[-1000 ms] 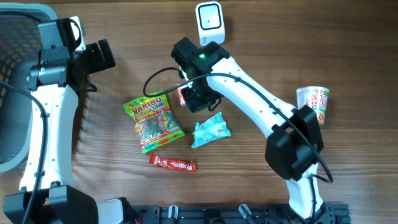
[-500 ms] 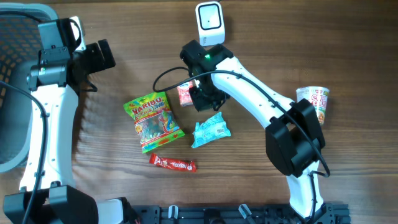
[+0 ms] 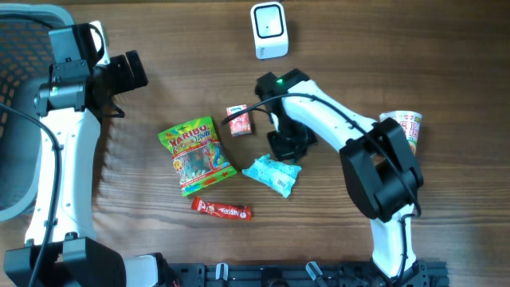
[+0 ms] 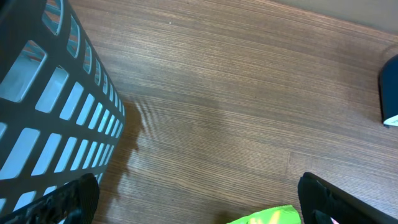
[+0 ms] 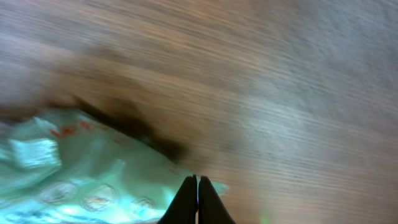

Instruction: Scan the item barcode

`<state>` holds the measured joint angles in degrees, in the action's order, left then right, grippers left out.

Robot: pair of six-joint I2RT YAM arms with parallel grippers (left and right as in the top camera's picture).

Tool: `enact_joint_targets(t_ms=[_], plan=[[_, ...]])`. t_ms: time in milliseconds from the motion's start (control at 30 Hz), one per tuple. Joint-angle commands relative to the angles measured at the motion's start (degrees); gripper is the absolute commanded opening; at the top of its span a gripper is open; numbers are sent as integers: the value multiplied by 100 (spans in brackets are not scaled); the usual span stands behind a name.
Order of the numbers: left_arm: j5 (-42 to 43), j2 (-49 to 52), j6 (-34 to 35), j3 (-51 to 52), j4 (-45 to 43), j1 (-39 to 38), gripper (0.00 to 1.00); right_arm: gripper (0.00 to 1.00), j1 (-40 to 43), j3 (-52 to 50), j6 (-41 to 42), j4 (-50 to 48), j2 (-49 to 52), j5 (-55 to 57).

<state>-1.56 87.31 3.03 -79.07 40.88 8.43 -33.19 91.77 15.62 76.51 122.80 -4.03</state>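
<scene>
Wooden tabletop: crinkled teal plastic packet, right gripper pressed together at its edge; left gripper spread wide

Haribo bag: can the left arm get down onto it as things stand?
Probably yes. The left gripper is open, up-left of the Haribo bag, with only bare table between. The right gripper is shut over by the blue packet, clear of the bag.
</scene>
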Motion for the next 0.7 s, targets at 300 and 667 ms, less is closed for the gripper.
enact_joint_targets(t_ms=[300, 667], plan=[[46, -52, -87, -44, -13, 48, 100, 17, 125, 4, -640, -94, -1558, -350], [48, -52, -87, -44, -13, 48, 100, 77, -267, -881, -2028, -1517, -2004, -898]])
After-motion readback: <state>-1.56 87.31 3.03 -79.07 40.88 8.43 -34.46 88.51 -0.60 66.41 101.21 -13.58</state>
